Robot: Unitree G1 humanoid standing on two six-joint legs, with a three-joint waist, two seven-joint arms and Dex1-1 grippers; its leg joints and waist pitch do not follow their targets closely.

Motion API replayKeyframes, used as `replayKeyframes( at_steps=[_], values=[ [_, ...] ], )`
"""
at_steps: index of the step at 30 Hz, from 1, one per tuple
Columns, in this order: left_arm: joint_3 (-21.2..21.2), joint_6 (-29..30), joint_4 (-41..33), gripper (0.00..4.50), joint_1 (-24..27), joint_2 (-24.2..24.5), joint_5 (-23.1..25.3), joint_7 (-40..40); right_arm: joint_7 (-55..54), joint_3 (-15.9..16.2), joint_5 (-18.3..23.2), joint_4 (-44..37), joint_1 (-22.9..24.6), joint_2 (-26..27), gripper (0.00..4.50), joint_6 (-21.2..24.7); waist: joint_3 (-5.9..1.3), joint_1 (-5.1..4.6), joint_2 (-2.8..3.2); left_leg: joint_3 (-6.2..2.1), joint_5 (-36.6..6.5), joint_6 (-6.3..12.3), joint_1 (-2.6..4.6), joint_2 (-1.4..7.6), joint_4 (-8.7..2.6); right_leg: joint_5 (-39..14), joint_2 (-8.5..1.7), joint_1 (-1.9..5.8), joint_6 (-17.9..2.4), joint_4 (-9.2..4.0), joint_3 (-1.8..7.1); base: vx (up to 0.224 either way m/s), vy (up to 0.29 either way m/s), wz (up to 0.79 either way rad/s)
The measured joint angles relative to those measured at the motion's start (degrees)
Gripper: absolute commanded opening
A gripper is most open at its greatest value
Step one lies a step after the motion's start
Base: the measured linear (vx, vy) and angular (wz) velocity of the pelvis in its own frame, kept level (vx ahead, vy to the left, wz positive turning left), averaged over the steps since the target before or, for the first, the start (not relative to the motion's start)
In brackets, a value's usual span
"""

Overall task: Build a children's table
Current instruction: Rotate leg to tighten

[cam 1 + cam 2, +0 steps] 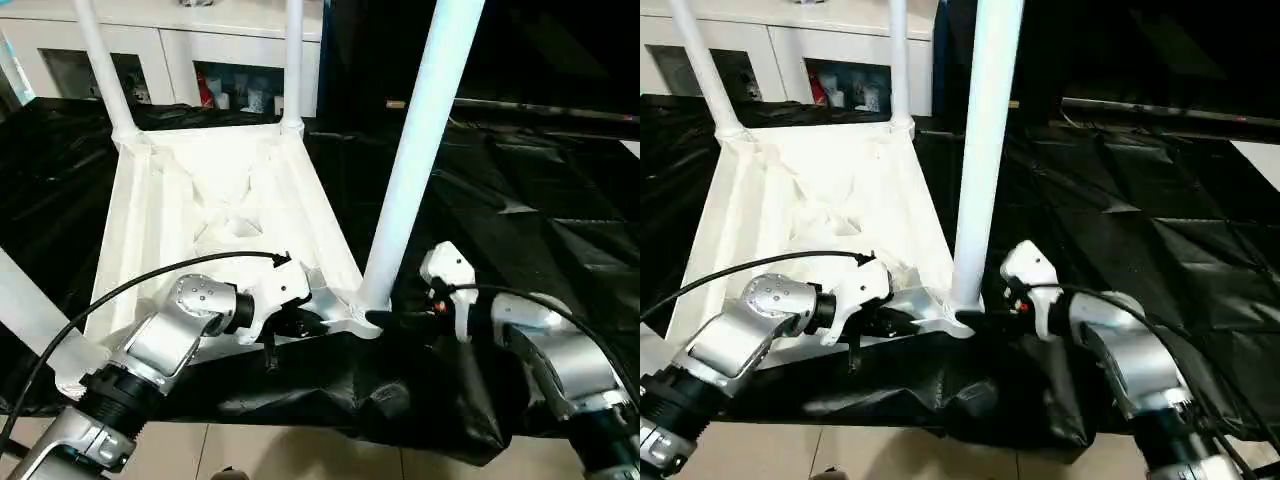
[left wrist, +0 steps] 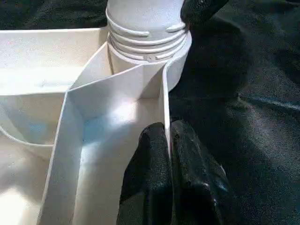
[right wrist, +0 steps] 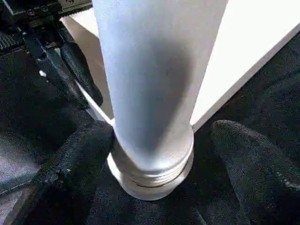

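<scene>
Your left claw (image 2: pixel 169 154) pinches the upturned tabletop's (image 1: pixel 150 215) rim wall to steady it. Just beyond, your right claw (image 3: pixel 157 154), fingers apart, straddles the corner leg (image 1: pixel 420 150) standing in its socket.

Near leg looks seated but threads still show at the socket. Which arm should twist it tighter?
Probably the right. The right gripper straddles the leg base with jaws open on both sides, ready to close. The left gripper is shut on the tabletop rim, steadying it.
</scene>
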Motion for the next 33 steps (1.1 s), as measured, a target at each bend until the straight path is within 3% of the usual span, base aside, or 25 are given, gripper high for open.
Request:
replayKeyframes(
  at_steps=[13,14,24,33],
  values=[
    [0.2,-1.6,2.4,0.00,-0.9,-0.3,0.1,-1.0,1.7,2.2,-1.7,7.7,-3.5,2.1,3.89,-3.0,-0.02,-0.01,0.03,-0.02,0.0,0.00,0.01,-0.01,-0.06,0.0,-0.02,0.01,0.0,0.10,-0.02,0.000,0.000,0.00],
    [0.2,-1.7,2.4,0.00,-0.9,-0.4,0.2,-1.0,1.9,2.2,-1.7,7.8,-4.0,2.2,3.63,-3.4,-0.02,-0.01,0.03,-0.02,0.0,0.00,0.01,-0.01,-0.06,0.0,-0.02,0.01,0.0,0.11,-0.02,0.000,0.000,0.00],
    [0.2,-1.8,2.9,0.00,-1.1,-0.5,0.2,-1.3,3.4,2.1,-1.3,9.9,-4.7,3.2,2.83,-4.6,-0.01,-0.02,0.03,-0.02,0.0,0.00,0.02,-0.02,-0.08,0.0,-0.04,0.01,0.0,0.11,-0.03,0.000,0.000,0.00],
    [1.4,-1.7,4.4,0.00,-1.6,-1.7,0.8,1.0,-0.6,0.6,-1.5,13.0,-5.0,6.4,2.74,-6.5,-0.03,-0.29,0.00,-0.02,0.0,0.00,0.05,-0.03,-0.08,0.0,-0.04,0.01,0.0,0.09,-0.03,0.000,0.000,0.00]
  ],
)
